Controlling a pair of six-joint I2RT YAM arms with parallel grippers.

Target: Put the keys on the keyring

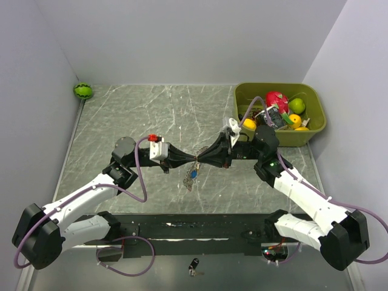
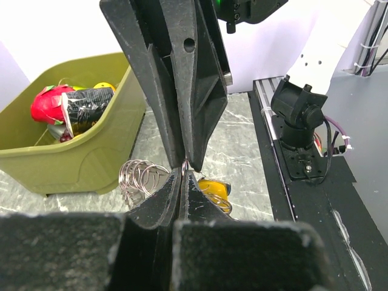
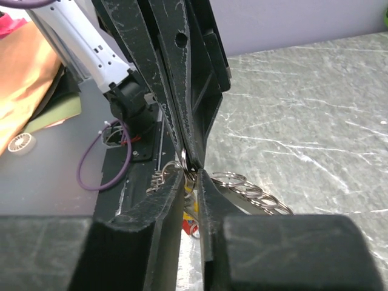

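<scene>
Both grippers meet tip to tip above the middle of the table. My left gripper [image 1: 192,159] [image 2: 183,170] is shut on a thin wire of the keyring [image 2: 140,177], whose wavy loops show beside its fingers. The keyring [image 3: 255,193] also shows to the right of my right gripper [image 1: 199,159] [image 3: 191,174]. That gripper's jaws stand a narrow gap apart, with bits of metal ring and keys between them. The keys [image 1: 192,175] hang in a bunch under the fingertips. A yellow-headed key [image 2: 213,188] and a red-headed key [image 3: 191,228] show below the fingers.
An olive bin [image 1: 316,131] of toy fruit and clutter stands at the back right. A green watermelon ball [image 1: 83,91] lies in the back left corner. A small black fob [image 1: 193,265] rests on the near ledge between the arm bases.
</scene>
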